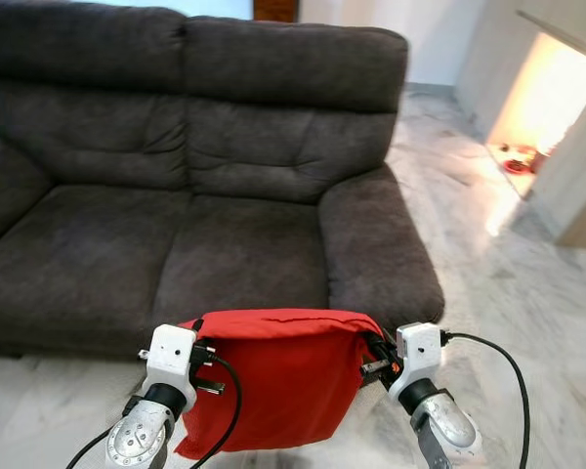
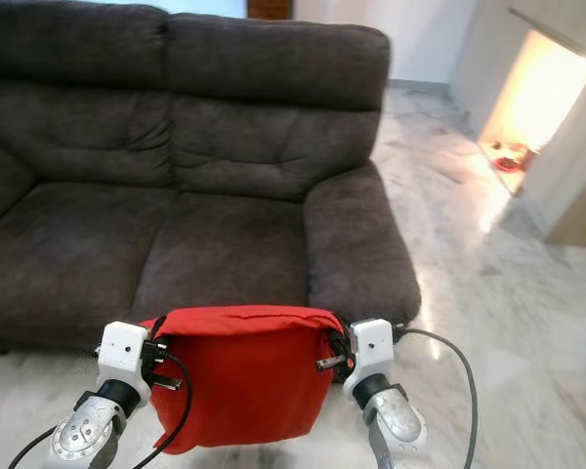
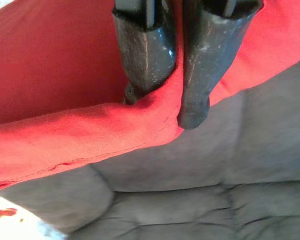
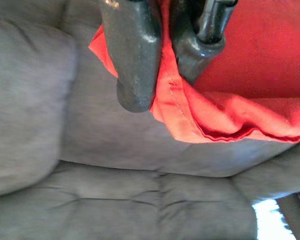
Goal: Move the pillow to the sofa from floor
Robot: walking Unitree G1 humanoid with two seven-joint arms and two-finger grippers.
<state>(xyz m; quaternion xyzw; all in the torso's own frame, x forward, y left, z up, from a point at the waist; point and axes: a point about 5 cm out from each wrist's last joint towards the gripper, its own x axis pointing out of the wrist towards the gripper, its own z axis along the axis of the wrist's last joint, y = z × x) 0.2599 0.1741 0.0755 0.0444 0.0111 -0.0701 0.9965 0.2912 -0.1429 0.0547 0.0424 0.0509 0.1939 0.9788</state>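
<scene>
Grippers, left (image 3: 177,107) and right (image 4: 160,92), clamp one red pillow (image 1: 278,376) before one sofa (image 1: 225,195).

The sofa (image 1: 195,195) is cut off at the left edge of the head views, so its left arm can be seen only in part. The lower front of the sofa is hidden behind the red pillow (image 1: 273,376). The bottom of the pillow ends just above the lower edge. Small things in the bright doorway (image 1: 523,161) are too tiny to be named.
</scene>
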